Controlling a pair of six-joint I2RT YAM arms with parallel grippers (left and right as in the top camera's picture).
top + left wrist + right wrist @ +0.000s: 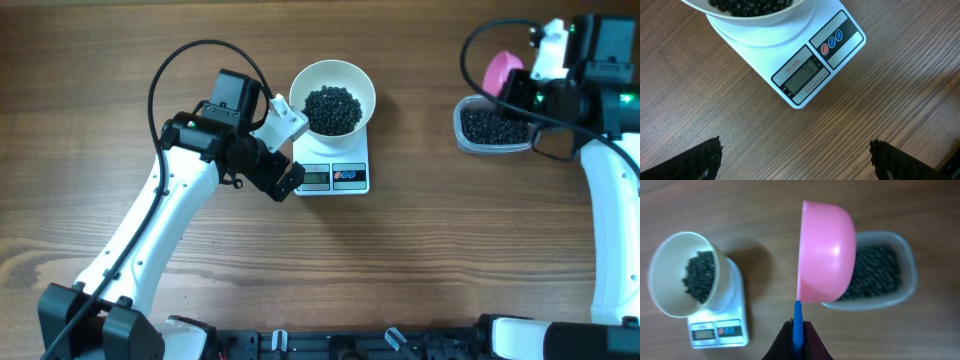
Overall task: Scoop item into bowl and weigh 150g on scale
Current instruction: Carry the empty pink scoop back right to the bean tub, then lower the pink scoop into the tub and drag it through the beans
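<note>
Right gripper (797, 330) pinched shut on blue handle (798, 317) of pink scoop (826, 250), clear tub (910, 280) of black beads (875, 275) just beyond. Left gripper (797, 160) spread wide, empty; scale (805, 75) directly ahead, white bowl (755, 20) of beads atop. Beads loose, light, quick to roll; take by scoop, level, never pinch.

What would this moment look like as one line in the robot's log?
left gripper: open, empty, beside scale | right gripper: shut on pink scoop, near tub | bowl: on scale, holds beads
</note>
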